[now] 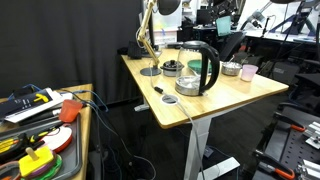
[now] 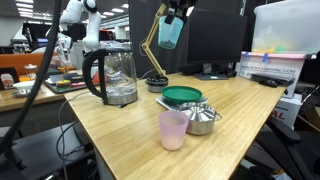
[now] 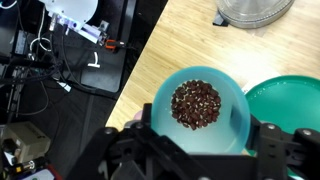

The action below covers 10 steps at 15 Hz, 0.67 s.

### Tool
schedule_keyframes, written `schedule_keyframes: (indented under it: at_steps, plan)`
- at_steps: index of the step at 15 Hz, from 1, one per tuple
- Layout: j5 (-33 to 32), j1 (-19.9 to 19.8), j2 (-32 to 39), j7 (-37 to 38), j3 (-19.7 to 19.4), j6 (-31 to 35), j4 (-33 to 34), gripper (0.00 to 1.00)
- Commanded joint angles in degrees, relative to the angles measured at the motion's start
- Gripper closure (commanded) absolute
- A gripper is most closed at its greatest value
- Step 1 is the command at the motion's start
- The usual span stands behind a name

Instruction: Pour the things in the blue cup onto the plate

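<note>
Pincer (image 3: 203,145) pinches the blue cup (image 3: 237,112); green plate (image 3: 290,100) cut off at the edge

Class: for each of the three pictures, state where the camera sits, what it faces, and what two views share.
Exterior view: standing back off a desk corner, facing the kettle; robot hard to make out.
Exterior view: low at the desk's edge, facing the pink cup; tool grips blue cup overhead.
Wrist view: looks down into blue cup; tool's fingers show.
Shared: green plate.
</note>
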Motion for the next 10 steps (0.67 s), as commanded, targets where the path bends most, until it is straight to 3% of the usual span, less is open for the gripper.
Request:
schedule_keyframes:
  at_steps: [1, 3, 4, 10]
  plan:
    - [1.3, -1.3, 1.1, 10.6, 1.5, -1.7, 3.8, 0.46]
    - [1.0, -1.3, 1.2, 11.9, 2.4, -3.1, 4.0, 0.46]
    - [-0.7, -0.9, 1.9, 9.6, 2.1, -2.1, 4.9, 0.21]
    - [-0.6, -0.9, 1.9, 10.5, 2.4, -2.8, 4.9, 0.21]
